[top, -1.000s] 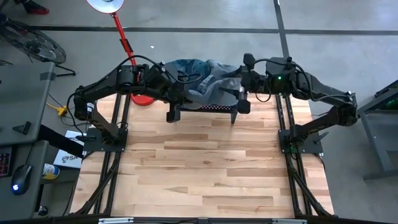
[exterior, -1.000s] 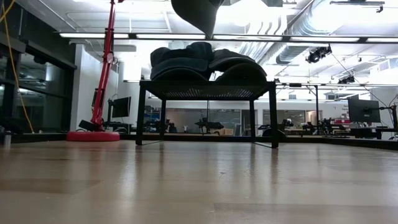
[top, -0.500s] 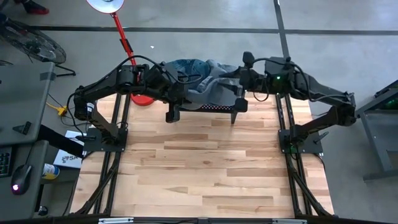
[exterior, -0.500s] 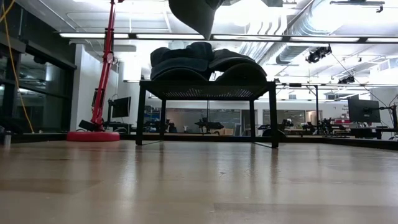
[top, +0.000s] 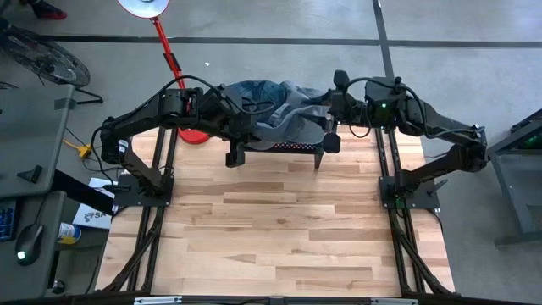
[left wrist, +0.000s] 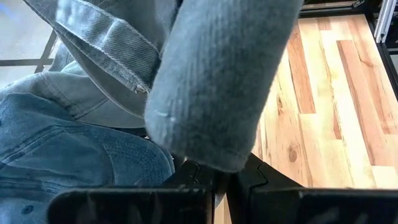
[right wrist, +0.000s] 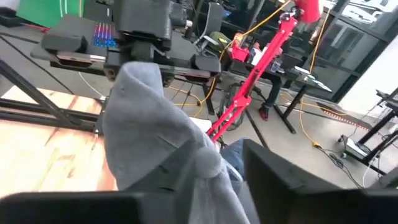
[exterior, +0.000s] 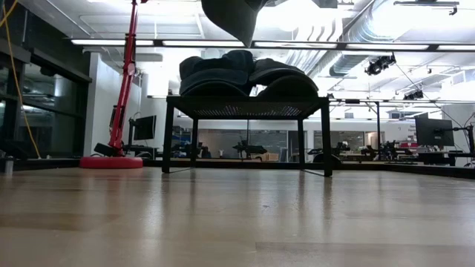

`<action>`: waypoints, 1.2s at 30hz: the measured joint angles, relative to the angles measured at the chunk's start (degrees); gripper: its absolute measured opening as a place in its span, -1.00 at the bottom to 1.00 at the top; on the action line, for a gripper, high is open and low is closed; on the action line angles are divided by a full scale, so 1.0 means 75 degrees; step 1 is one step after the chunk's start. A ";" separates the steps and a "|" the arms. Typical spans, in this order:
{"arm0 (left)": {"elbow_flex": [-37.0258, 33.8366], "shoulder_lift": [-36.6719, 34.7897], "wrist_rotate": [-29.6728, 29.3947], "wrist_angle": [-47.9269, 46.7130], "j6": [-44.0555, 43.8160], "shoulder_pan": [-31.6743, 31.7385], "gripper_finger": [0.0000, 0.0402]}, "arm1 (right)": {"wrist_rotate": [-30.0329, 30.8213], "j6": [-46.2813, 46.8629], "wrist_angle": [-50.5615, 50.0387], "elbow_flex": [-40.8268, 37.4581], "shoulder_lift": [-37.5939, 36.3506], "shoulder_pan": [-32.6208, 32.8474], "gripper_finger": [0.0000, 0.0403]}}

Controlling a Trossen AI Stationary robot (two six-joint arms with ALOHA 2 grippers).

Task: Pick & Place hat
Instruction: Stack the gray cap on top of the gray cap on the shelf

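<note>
A grey knit hat is stretched between my two grippers above a black rack at the table's far edge. In the low view the grey hat sags to a point above the pile of hats resting on the rack top. My left gripper is at the hat's rounded end and is shut. My right gripper is at the other end, with cloth filling the gap between its fingers. Denim hats lie beside the grey hat. My left gripper meets the grey hat at its rounded closed end, coming at a slant from the table's left. The hat covers the fingertips, so the exact hold is hidden. The hat is lifted clear of the pile. My right gripper has the hat's other end bunched between its two fingers, coming level from the table's right. Several layers fill the gap. From there the hat runs toward the left gripper, clear of the rack.
A red lamp stand with its round base sits at the table's far left corner, close to the left arm. The wooden table top spreads out on the near side of the rack. Black frame rails run along both sides.
The right gripper has nudged slightly toward the left arm and back. The hanging part of the grey hat has swung a little toward the table's left. The left gripper keeps its hold; the right is partly open around the cloth.
</note>
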 joint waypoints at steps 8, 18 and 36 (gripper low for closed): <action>0.0000 0.0000 0.0004 0.0001 0.0005 -0.0003 -0.97 | -0.0136 0.0552 -0.0420 -0.0002 0.0116 -0.0003 0.20; 0.0000 0.0000 0.0007 0.0016 0.0039 -0.0003 -0.97 | -0.0232 0.0523 -0.0246 -0.0016 0.0316 -0.0154 -0.04; 0.0000 -0.0042 -0.0549 0.0052 0.0395 -0.0003 -0.70 | -0.0766 0.0610 -0.0430 0.0040 0.0265 -0.0306 -0.97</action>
